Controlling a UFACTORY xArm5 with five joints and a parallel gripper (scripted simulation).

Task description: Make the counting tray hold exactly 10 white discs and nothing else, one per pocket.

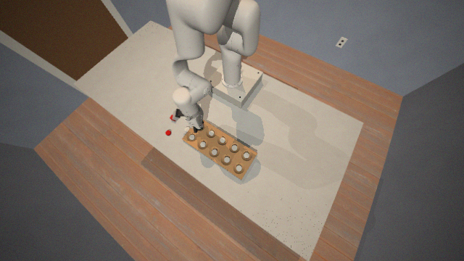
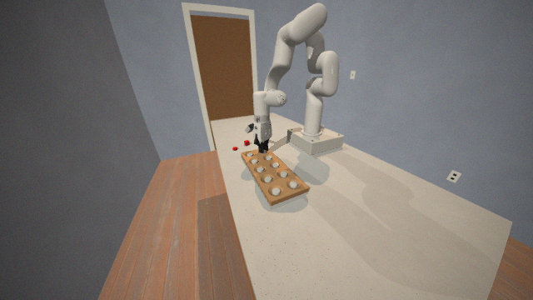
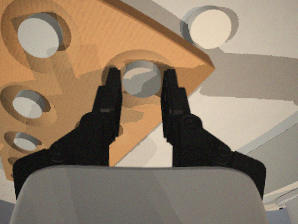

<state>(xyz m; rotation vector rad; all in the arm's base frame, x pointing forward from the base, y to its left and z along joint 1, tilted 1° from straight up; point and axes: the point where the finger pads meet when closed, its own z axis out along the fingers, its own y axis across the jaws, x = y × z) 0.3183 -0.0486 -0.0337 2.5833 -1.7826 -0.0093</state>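
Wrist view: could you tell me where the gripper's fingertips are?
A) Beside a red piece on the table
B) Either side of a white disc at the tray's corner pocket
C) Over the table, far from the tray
B: the gripper straddles a white disc sitting in the corner pocket of the tray.
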